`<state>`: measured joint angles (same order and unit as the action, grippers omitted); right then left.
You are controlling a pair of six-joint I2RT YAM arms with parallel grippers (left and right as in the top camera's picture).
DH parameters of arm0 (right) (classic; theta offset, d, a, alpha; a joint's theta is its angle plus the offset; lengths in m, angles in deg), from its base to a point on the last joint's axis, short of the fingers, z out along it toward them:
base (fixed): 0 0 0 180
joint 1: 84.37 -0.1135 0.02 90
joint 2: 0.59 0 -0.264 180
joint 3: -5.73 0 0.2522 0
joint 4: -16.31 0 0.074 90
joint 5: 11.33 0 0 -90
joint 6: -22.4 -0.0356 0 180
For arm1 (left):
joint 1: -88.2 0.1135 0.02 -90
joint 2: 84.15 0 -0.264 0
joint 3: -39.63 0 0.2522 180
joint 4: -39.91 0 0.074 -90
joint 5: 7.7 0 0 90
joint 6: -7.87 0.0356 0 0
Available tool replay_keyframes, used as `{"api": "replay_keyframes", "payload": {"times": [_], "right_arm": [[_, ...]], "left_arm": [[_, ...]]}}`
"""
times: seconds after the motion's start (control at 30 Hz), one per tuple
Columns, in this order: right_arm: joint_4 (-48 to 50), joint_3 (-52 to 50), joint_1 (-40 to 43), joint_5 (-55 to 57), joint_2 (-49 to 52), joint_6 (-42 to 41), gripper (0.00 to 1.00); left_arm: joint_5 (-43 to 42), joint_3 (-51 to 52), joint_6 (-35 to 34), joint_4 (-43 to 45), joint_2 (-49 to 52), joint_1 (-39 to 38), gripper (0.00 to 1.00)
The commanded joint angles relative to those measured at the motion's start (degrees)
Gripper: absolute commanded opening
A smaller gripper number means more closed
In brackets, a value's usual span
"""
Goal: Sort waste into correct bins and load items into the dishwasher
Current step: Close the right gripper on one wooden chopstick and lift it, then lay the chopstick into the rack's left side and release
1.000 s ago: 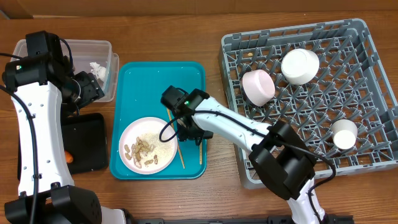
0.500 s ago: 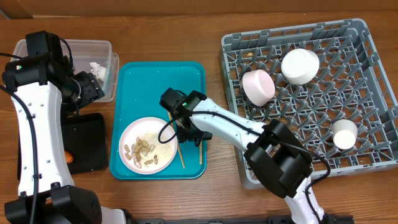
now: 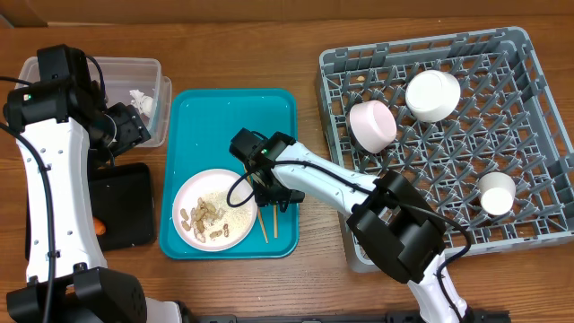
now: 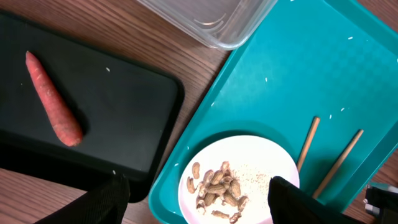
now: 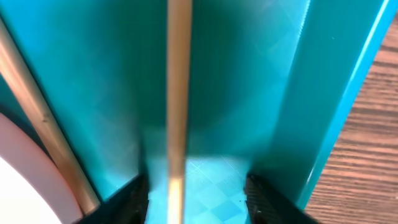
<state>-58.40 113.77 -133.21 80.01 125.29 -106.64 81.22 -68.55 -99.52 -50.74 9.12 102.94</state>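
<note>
Two wooden chopsticks [image 3: 269, 222] lie on the teal tray [image 3: 233, 117] beside a white plate [image 3: 213, 222] of peanut shells [image 4: 217, 186] and rice crumbs. My right gripper [image 3: 272, 193] is open and low over the tray. Its fingers straddle one chopstick [image 5: 178, 112] while closing; the other chopstick [image 5: 43, 118] lies to the left. My left gripper [image 4: 199, 202] is open and empty, up near the clear tub [image 3: 99, 67], which holds a white tissue [image 3: 142, 100]. An orange carrot [image 4: 53, 99] lies on the black tray [image 4: 124, 112]. The red wrapper is out of view.
The grey dish rack [image 3: 538, 108] at the right holds two white cups and a pink one, [image 3: 372, 126], [image 3: 495, 193]. Bare wooden table lies between the teal tray and the rack. The left arm covers part of the black tray [image 3: 126, 206].
The right-hand chopstick has shifted left, closer to the other one, and my right gripper has moved slightly with it. The left arm has not moved.
</note>
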Motion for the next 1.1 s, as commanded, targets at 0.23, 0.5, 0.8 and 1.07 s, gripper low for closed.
{"api": "replay_keyframes", "payload": {"times": [0.23,0.5,0.8,1.07], "right_arm": [[0.5,-0.6,0.1,0.6,2.7,0.0,0.09],[-2.3,2.2,1.9,0.7,-1.5,2.3,0.04],[-11.6,7.4,9.3,0.8,-16.7,13.2,0.04],[-22.9,3.1,17.3,3.8,-19.4,19.8,0.04]], "left_arm": [[-0.5,-0.6,1.1,0.0,0.1,0.1,0.74],[-0.5,-0.6,1.1,0.0,0.1,0.1,0.74],[-0.5,-0.6,1.1,0.0,0.1,0.1,0.74],[-0.4,-0.6,1.1,0.2,0.1,0.1,0.74]]}}
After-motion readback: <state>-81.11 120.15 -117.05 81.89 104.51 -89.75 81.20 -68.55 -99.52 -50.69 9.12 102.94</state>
